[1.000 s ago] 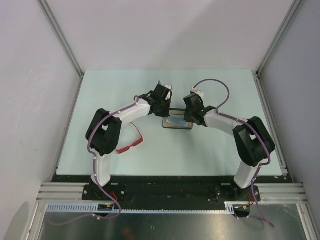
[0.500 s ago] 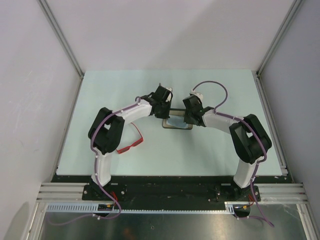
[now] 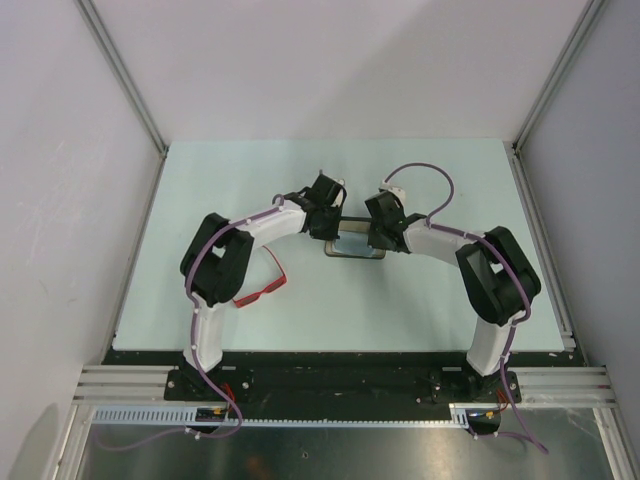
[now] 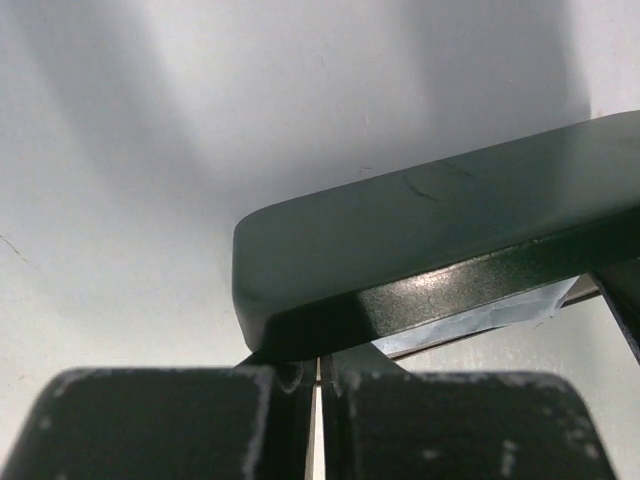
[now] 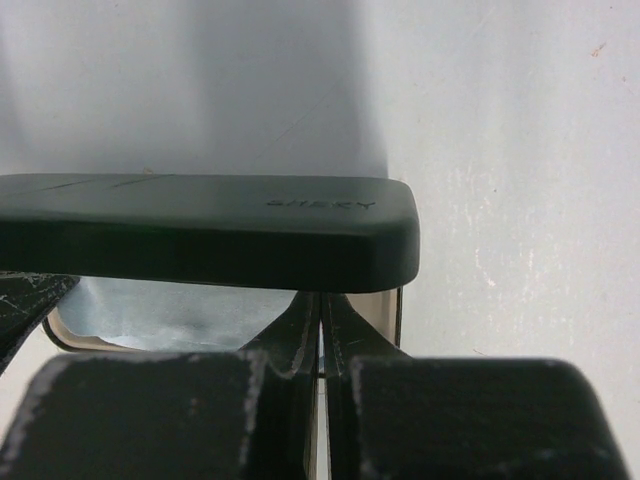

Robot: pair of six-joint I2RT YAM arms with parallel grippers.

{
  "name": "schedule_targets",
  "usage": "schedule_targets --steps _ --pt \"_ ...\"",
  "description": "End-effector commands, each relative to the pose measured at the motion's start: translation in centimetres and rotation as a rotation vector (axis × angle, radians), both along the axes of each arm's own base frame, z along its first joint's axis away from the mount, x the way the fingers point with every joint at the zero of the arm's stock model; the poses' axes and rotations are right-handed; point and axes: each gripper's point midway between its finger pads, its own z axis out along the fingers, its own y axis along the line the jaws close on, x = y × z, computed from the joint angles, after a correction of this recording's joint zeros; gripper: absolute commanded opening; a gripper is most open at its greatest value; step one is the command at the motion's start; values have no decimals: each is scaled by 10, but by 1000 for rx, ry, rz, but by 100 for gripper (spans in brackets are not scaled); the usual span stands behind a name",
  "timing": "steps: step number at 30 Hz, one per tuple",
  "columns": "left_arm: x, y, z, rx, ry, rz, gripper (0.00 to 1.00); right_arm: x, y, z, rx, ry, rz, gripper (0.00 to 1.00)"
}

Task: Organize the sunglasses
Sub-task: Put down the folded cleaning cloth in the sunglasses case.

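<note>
The red sunglasses (image 3: 262,290) lie on the table near the left arm's elbow, partly hidden under it. A black case (image 3: 355,246) stands open mid-table with a pale blue cloth (image 5: 170,315) inside. Its dark lid (image 4: 430,250) is raised. My left gripper (image 3: 334,216) is at the case's left end and my right gripper (image 3: 373,224) at its right end. In the left wrist view the left gripper (image 4: 320,365) is shut, its tips against the lid's underside. The right gripper (image 5: 320,310) is shut likewise beneath the lid (image 5: 200,230). Nothing shows between either pair of fingers.
The pale table (image 3: 440,300) is bounded by white walls with metal corner posts (image 3: 125,80) at the left and right. The arms' bases sit on a black rail (image 3: 340,375) at the near edge.
Both arms' elbows have drawn slightly inward toward the middle. The grippers stay at the case's ends, and the sunglasses have not moved.
</note>
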Motion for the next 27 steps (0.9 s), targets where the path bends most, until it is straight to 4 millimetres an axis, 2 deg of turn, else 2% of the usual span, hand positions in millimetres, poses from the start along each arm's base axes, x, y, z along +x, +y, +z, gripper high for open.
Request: schedule_targets --steps 1,2,9,11,13,21,27 --pt "7 7 -1 31 -25 12 0 17 5 14 3 -48 -2 1" --pt "8 8 -1 37 -30 17 0 17 5 15 5 -49 1 3" --pt "8 9 -5 44 -25 16 0 20 7 24 11 -65 10 37" --pt "6 8 -6 43 -21 12 0 20 7 27 10 -69 8 41" --pt "6 7 -7 40 -18 9 1 19 5 29 6 -69 1 42" --pt "5 8 -11 47 -10 7 1 18 2 32 2 -70 -10 34" --pt "5 8 -10 47 -12 8 1 16 -3 46 -20 -102 -32 36"
